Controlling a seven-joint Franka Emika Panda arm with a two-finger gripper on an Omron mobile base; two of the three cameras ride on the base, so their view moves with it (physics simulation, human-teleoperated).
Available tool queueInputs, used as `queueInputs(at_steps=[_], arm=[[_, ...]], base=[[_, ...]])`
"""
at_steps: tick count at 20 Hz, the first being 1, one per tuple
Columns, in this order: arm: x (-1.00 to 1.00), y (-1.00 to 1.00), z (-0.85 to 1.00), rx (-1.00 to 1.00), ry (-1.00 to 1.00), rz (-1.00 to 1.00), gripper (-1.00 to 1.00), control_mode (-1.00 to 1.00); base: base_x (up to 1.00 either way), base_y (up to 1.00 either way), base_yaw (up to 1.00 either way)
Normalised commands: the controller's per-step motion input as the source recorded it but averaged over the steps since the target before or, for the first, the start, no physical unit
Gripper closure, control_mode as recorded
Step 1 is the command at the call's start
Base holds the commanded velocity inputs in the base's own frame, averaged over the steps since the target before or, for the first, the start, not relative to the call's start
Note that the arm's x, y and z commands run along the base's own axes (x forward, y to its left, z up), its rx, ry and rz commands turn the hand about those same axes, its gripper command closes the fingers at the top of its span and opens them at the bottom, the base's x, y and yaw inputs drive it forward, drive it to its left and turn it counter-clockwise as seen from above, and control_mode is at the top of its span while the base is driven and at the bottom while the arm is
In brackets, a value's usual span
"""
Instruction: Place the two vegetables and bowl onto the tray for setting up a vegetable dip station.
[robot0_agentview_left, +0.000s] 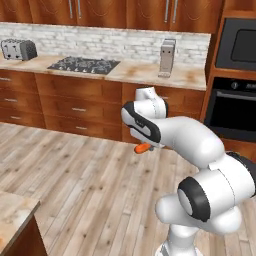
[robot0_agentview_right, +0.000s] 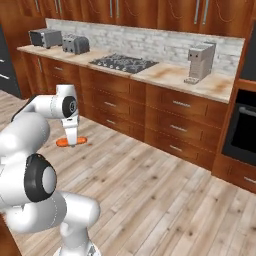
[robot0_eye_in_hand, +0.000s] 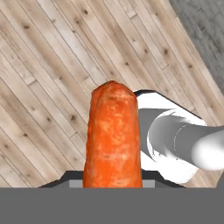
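A: Task status?
B: In transit. The carrot (robot0_eye_in_hand: 113, 135) is clamped in the hand (robot0_agentview_right: 71, 141), carried above the wooden floor (robot0_agentview_left: 90, 185); it is judged not yet placed on the tray.

A: Arm pose?
B: Arm folded low and close to the base, hand pointing down, carrot lying crosswise between the closed fingers, well clear of the cooktop surface (robot0_agentview_right: 165, 75).

hand (robot0_agentview_right: 71, 142) grips carrot (robot0_agentview_right: 70, 141) | level | above wooden floor (robot0_agentview_right: 150, 190)
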Motion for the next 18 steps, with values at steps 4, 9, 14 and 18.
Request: queueInputs(at_steps=[4, 9, 14, 18], arm=[[0.00, 0.00, 0.00, 0.00, 0.00, 0.00, 1.00, 1.00], [0.00, 0.00, 0.00, 0.00, 0.00, 0.00, 1.00, 1.00], [0.00, 0.00, 0.00, 0.00, 0.00, 0.00, 1.00, 1.00], [0.00, 0.00, 0.00, 0.00, 0.00, 0.00, 1.00, 1.00]], base=[[0.54, -0.20, 0.32], [0.54, -0.19, 0.33], [0.54, -0.19, 0.34], [0.54, -0.19, 0.35]])
